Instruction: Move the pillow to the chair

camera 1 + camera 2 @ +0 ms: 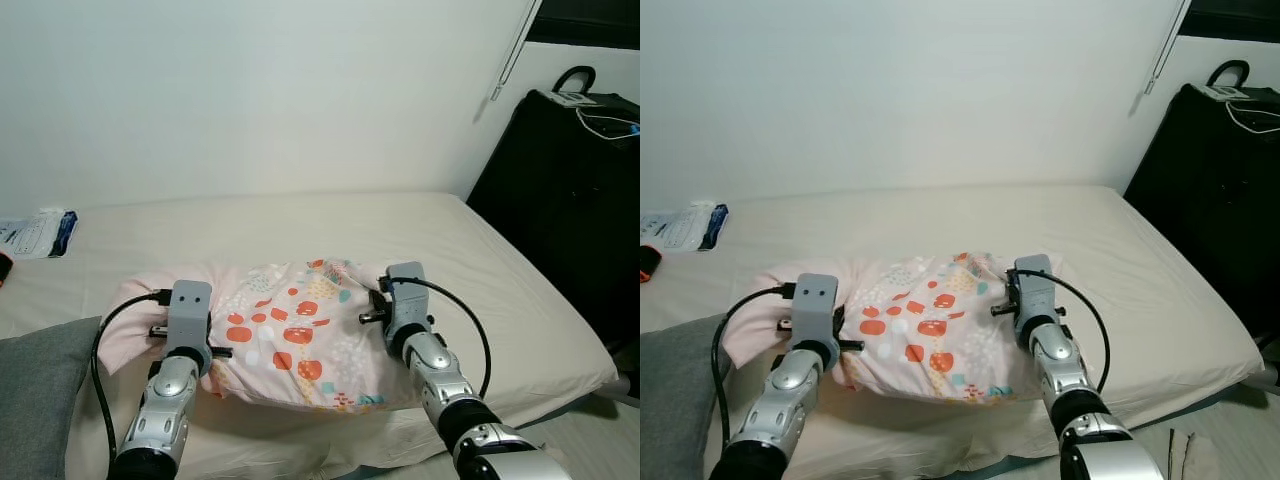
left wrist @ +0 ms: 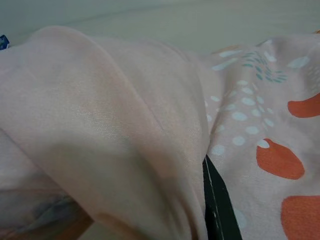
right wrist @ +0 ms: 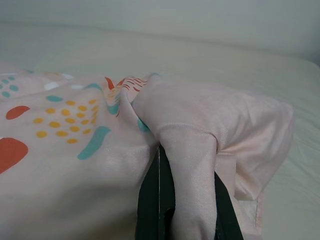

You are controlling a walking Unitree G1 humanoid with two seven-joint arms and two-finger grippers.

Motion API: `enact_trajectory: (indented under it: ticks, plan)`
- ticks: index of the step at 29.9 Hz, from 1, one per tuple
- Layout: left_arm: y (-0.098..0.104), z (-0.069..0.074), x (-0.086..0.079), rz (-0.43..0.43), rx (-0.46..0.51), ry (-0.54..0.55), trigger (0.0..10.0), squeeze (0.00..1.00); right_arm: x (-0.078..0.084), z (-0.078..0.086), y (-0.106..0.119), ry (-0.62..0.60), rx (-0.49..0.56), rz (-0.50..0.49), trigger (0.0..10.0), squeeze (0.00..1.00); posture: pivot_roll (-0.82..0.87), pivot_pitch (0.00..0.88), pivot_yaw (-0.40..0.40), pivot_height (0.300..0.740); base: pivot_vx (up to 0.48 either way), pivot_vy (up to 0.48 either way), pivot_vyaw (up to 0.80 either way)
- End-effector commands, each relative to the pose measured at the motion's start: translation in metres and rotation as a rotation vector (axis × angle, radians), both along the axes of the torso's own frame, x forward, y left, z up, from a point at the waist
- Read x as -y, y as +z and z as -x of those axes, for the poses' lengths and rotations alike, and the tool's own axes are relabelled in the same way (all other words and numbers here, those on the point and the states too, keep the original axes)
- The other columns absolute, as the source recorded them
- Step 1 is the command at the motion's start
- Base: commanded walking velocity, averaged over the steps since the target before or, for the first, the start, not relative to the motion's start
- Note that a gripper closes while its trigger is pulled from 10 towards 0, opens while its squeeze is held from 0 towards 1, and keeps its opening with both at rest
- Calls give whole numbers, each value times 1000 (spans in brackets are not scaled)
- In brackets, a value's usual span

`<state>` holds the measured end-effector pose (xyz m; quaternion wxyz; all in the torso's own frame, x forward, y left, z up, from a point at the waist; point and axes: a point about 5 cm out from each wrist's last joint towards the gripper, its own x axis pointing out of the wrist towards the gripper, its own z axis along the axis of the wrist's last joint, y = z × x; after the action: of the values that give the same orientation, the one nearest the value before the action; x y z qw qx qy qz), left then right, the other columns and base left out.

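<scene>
A pink pillow point(image 1: 290, 335) printed with orange and teal shapes is held above the bed point(image 1: 320, 220), near its front edge. My left gripper point(image 1: 190, 298) is at the pillow's left end. Pink fabric drapes over one black finger point(image 2: 216, 205) there, and the gripper looks shut on the fabric. My right gripper point(image 1: 403, 285) is at the pillow's right end. Its two black fingers point(image 3: 150, 200) pinch a fold of the pink cover between them. The fingertips of both grippers are buried in the cloth.
A grey cushion point(image 1: 40, 385) lies at the bed's front left corner. A white and blue packet point(image 1: 35, 232) rests at the far left of the mattress. A tall black cabinet point(image 1: 570, 180) stands right of the bed. A white wall is behind.
</scene>
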<state>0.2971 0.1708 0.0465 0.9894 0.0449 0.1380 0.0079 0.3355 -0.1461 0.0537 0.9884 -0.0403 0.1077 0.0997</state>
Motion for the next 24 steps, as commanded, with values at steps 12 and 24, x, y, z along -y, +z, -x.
enact_trajectory:
  ticks: [12, 24]
  plan:
    - [3, -1, 12, 28, 16, -25, 10000, 0, -4, 1, 2, 33, 27, 9, 10000, 0, 11, 0, -123, 740, 0, 0, -800]
    - [3, -1, 13, 37, 22, -9, 10000, 0, -4, 0, 3, 52, 29, 18, 10000, 0, 13, 0, -153, 740, 0, 0, -800]
